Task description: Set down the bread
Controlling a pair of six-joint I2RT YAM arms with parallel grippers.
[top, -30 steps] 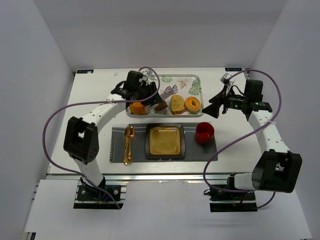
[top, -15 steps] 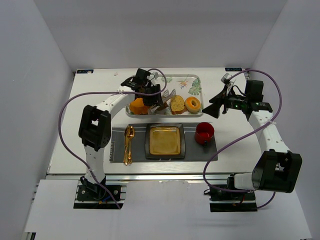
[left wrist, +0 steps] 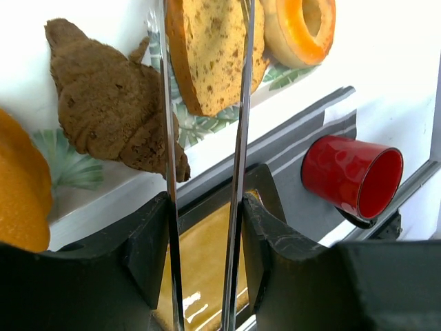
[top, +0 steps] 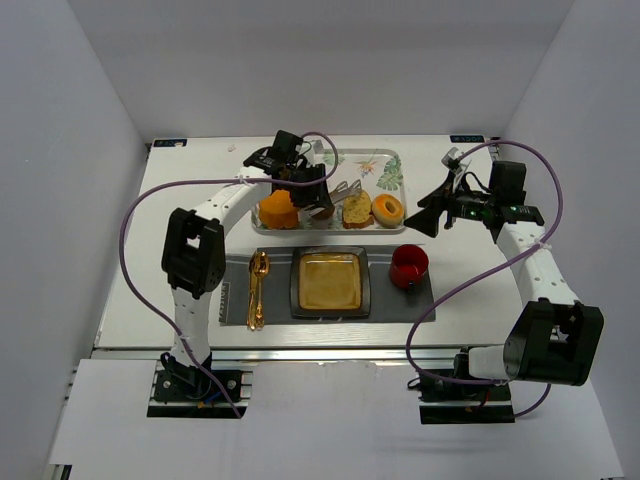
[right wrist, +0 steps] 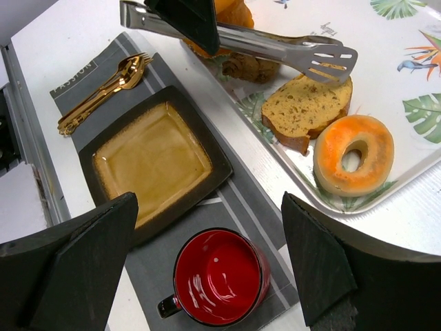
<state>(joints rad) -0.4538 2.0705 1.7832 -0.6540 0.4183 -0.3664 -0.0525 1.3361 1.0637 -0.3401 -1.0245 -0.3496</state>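
Bread slice [left wrist: 207,62] beneath tongs [left wrist: 238,172] in left gripper [left wrist: 205,238]

White-walled booth, white table [top: 185,195], flat even light.
Plain matte back wall [top: 320,70] meets the table's far edge; left wall [top: 60,200] and right wall [top: 600,150] angle outward toward the camera, both bare, greyish white and slightly darker than the back one. Tabletop is smooth white, also seen in the right wrist view [right wrist: 58,31] and left wrist view [left wrist: 386,62]. Small labels sit at its far corners [top: 170,143] [top: 466,138], text too small to read. Aluminium rail [top: 300,352] runs along the near edge, with a white panel [top: 320,430] below it. Shadows are soft, with no hard highlights on the walls.
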